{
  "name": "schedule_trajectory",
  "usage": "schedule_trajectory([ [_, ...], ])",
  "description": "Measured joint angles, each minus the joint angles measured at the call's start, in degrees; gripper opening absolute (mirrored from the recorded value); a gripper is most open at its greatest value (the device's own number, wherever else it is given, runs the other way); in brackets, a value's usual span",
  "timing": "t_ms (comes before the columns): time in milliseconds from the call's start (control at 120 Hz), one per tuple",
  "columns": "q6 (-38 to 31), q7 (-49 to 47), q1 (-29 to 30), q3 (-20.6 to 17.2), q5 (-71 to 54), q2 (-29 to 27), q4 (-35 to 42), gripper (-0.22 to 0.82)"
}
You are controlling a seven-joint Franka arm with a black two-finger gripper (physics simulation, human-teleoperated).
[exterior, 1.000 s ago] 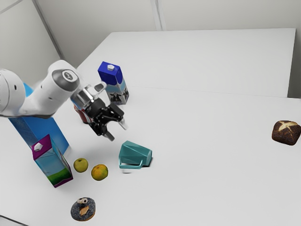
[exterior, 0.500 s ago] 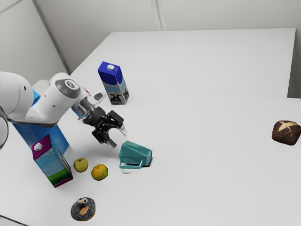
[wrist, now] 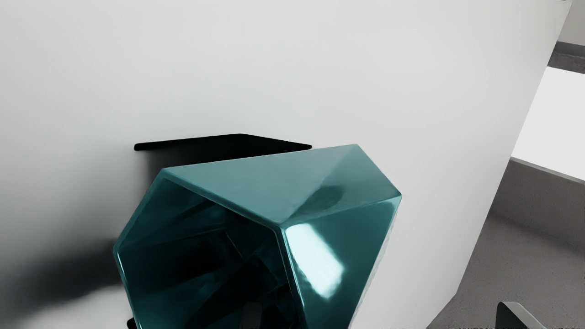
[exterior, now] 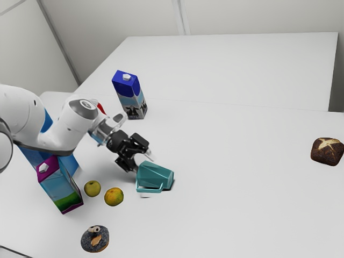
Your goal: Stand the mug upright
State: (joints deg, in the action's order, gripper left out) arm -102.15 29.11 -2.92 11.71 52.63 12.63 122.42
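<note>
Mug (exterior: 154, 176) is lying on its side on the counter (exterior: 242, 161), mouth toward the arm (exterior: 70, 126), with the jaws spread open right by it, one fingertip (wrist: 251, 316) at the mouth.

On the table (exterior: 242, 161), two fruits (exterior: 114, 196) lie between a carton (exterior: 60, 188) and the mug (exterior: 155, 175), bread (exterior: 327, 151) well apart.

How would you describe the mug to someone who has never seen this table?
Follow the white arm in from the exterior view's left to its black end effector. At its tip, a teal mug lies on its side on the white table. Its faceted body and looped handle set it apart from the round orange fruit nearby.
</note>
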Motion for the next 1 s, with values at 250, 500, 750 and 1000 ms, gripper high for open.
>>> schedule_trajectory([
  [250, 0.0, -0.3, 0.0, -1.0, 0.5, -1.3, -0.2, 0.12],
  [500, -0.7, -0.8, -0.1, -2.2, 0.5, -0.9, -0.6, -0.11],
  [750, -1.1, -2.0, -0.1, -2.7, -0.2, -1.5, -1.1, -0.16],
  [1000, -4.8, -4.1, -0.6, -5.7, -8.1, -7.4, -1.4, -0.18],
])
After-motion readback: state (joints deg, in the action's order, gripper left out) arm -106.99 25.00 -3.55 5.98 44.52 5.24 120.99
